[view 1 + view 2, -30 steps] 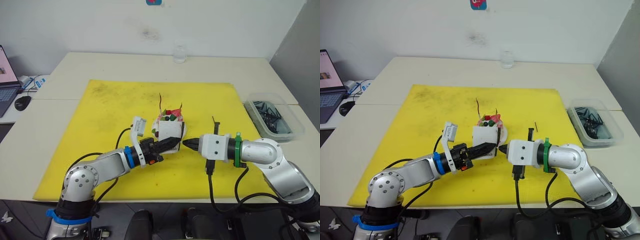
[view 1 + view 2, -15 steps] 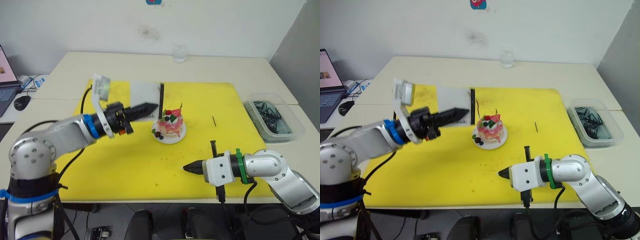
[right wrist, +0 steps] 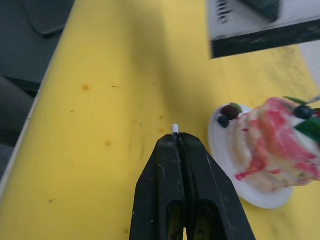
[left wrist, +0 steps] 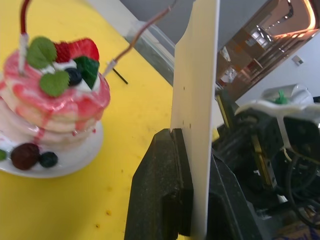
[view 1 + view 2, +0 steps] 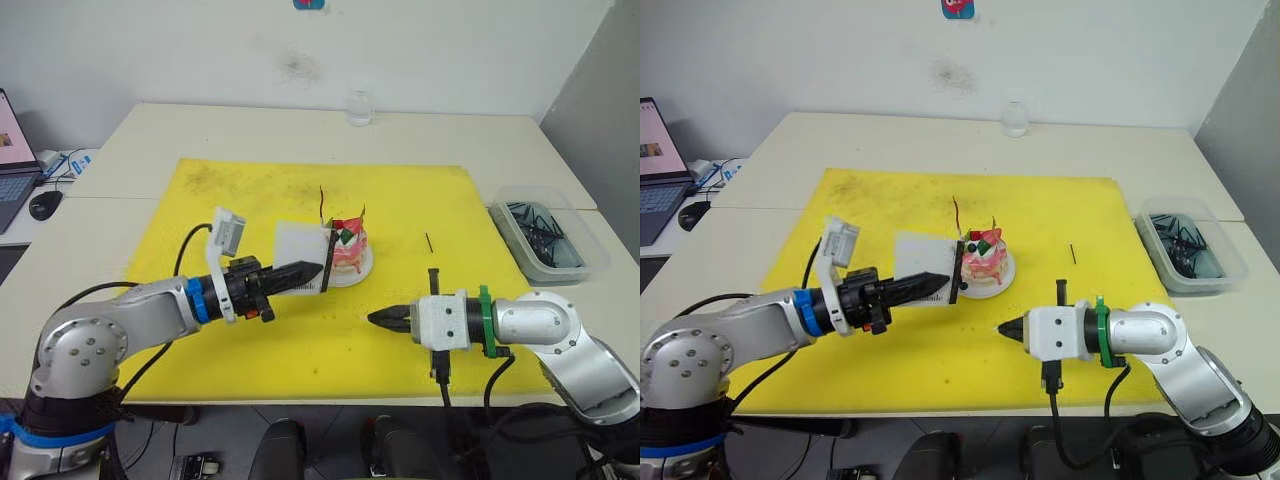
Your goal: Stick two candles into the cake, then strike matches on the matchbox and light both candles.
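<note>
Both candles (image 5: 321,203) already stand in the cake (image 5: 345,248), which sits on its small white plate (image 5: 362,270) near the middle of the yellow mat (image 5: 240,330) — so the step in hand looks like the striking of a match. The left end effector (image 5: 310,270) is clamped on the matchbox (image 5: 300,257), holding it on edge just beside the cake, black strip (image 3: 260,44) facing the right arm. The right end effector (image 5: 378,318) is closed over a match, only its pale tip (image 3: 174,128) peeping out between the fingertips; it hovers low over the mat, apart from both box and cake.

The next move probably calls for bringing that tip up to the strip and drawing it along firmly, without snapping the stick.

Room is tight on the cake side: the box is nearly against the plate and the thin candles lean close by. The mat toward the robot lies open for a stroke. A spare match (image 5: 427,242) lies to the right, and a clear bin (image 5: 547,236) sits at the worktop's right edge, well apart.
</note>
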